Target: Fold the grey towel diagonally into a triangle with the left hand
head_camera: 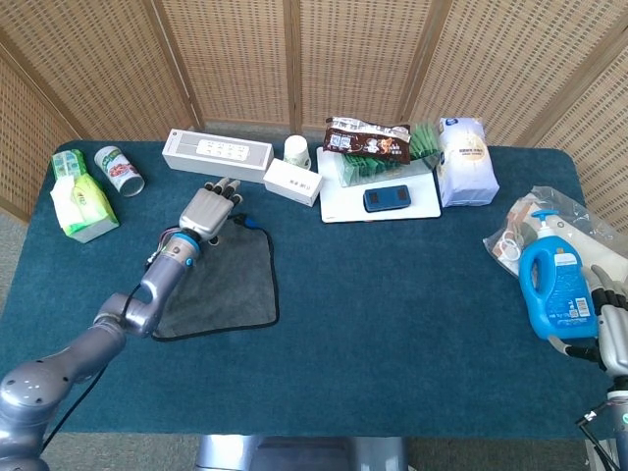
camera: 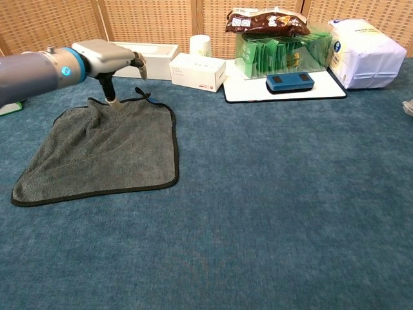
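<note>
The grey towel lies flat on the blue table, dark-edged, with a small blue loop at its far right corner. My left hand is down at the towel's far edge, fingers extended and apart, holding nothing; its thumb points down toward the cloth near the far edge. My right hand shows only at the lower right edge of the head view, beside a blue bottle, and its fingers are extended and open.
Behind the towel stand a long white box, a small white box and a white cup. A tin can and tissue pack sit far left. A white tray with snacks and a white bag lie at the back right.
</note>
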Controlling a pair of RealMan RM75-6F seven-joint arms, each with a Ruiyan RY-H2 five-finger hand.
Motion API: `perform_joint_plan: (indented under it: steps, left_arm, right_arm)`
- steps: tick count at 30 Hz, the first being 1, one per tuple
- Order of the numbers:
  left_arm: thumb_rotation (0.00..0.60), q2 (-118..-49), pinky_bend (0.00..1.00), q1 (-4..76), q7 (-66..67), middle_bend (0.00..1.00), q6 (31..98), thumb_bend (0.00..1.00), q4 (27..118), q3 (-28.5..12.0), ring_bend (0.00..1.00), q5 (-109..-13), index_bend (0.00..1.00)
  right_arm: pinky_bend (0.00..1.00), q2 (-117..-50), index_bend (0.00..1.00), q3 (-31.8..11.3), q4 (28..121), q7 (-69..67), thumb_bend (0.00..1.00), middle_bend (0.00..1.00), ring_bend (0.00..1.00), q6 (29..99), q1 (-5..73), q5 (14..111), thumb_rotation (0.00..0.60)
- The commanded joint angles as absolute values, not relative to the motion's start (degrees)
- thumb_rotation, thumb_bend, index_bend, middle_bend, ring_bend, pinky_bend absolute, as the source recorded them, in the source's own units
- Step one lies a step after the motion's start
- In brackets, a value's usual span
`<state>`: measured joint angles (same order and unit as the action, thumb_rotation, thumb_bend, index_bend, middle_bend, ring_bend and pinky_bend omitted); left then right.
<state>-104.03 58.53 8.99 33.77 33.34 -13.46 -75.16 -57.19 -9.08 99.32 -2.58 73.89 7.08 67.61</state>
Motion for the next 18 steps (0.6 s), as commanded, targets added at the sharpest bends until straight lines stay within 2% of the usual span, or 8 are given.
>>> perform_joint_plan:
  steps: [1, 7, 12, 18]
  left_arm:
    - [0.6, -107.99, 0.23, 61.06, 8.02, 0.07, 32.1, 0.23, 28.02, -12.92, 0.11, -75.23, 0.26]
    - [0.6, -110.79, 0.23, 62.13, 5.9, 0.05, 33.2, 0.33, 24.1, -11.96, 0.09, -76.45, 0.34]
    - [0.6, -112.93, 0.23, 62.42, 4.54, 0.04, 34.57, 0.43, 20.49, -10.82, 0.09, -77.6, 0.45]
    - [0.6, -114.01, 0.24, 62.52, 2.94, 0.03, 36.04, 0.45, 18.11, -9.82, 0.09, -78.67, 0.48]
  right_arm:
    - [0.0, -57.28, 0.03, -9.09, 99.17, -2.41, 0.0, 0.0, 0.0, 73.8, 7.16, 67.49, 0.6]
    - [0.0, -57.42, 0.04, -9.17, 98.85, -2.33, 0.0, 0.0, 0.0, 73.32, 7.41, 67.01, 0.6]
    - [0.0, -57.61, 0.04, -9.05, 98.45, -2.21, 0.0, 0.0, 0.0, 72.59, 7.71, 66.72, 0.6]
    - [0.0, -57.78, 0.04, -9.0, 98.41, -1.78, 0.0, 0.0, 0.0, 72.68, 7.81, 66.74, 0.6]
